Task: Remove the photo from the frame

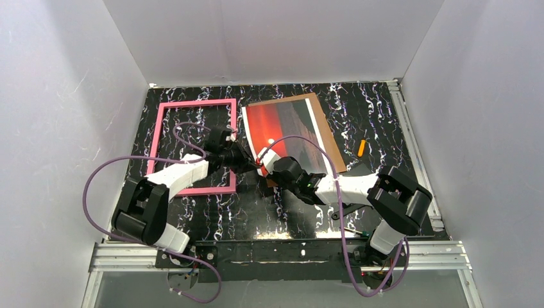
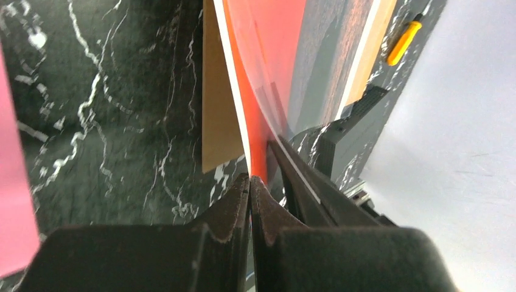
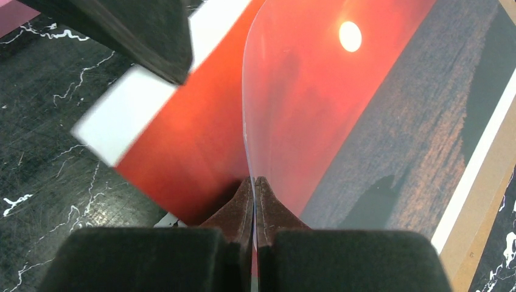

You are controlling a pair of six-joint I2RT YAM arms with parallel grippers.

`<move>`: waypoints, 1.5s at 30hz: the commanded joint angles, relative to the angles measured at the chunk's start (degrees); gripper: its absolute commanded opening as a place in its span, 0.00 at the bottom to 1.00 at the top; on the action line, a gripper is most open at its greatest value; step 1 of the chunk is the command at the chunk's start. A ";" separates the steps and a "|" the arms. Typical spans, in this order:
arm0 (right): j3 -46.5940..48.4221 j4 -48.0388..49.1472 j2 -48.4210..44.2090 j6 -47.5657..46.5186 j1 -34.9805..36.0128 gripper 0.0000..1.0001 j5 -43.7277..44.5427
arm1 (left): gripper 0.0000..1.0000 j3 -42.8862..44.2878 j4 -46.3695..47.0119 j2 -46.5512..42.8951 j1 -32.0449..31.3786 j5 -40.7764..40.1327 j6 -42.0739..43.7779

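Top external view: the red-orange sunset photo (image 1: 282, 125) lies on brown fibreboard backing (image 1: 329, 139) right of the thin pink rectangular frame (image 1: 196, 102), the left gripper (image 2: 249, 179) pinching the photo's edge and the right gripper (image 3: 254, 180) clamped on a clear sheet (image 3: 292, 109).

Three views: one overhead, two wrist close-ups.
Top view looks down from above the near edge over the whole table (image 1: 256, 208). Left wrist view faces right, right wrist view faces far-left, both very near the photo (image 1: 276, 119). All three share the photo's near-left corner.
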 commanded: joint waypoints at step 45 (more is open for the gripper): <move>1.44 -16.35 -15.16 11.91 5.95 0.69 -4.04 | 0.00 44.04 -90.37 -27.66 1.36 -18.88 31.87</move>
